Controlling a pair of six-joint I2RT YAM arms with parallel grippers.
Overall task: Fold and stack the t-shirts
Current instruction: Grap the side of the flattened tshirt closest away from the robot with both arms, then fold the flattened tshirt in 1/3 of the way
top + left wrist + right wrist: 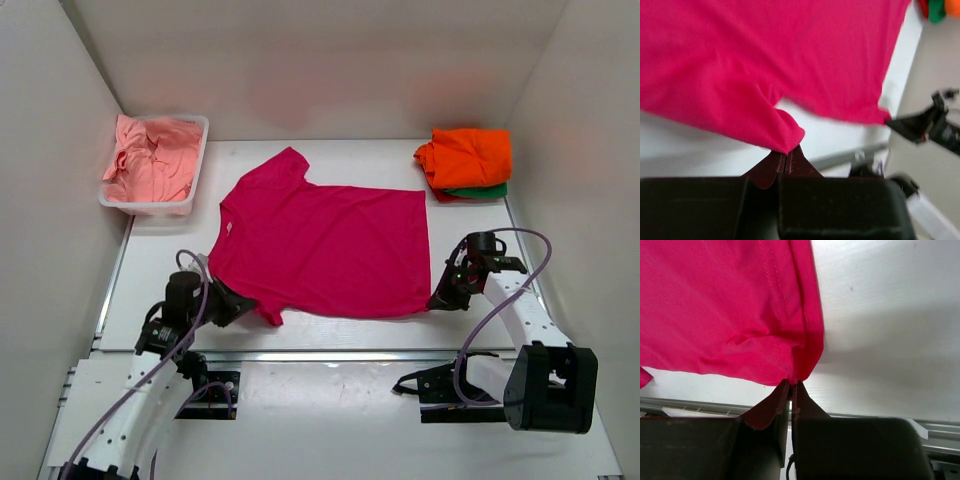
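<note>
Pinching unfolded magenta t-shirt (325,245): left gripper (786,158), right gripper (794,389); orange t-shirt (468,155), green t-shirt (482,190), red t-shirt stacked; salmon t-shirts (150,160) waiting in tub (150,207)

1. You had one magenta shirt (330,245).
2. You had three more, folded: one orange shirt (468,155), one green shirt (482,190), one red shirt.
3. You had one tub (146,207); its pink shirts (155,160) couldn't be counted.
4. You had two grippers: left gripper (250,305), right gripper (438,300).
</note>
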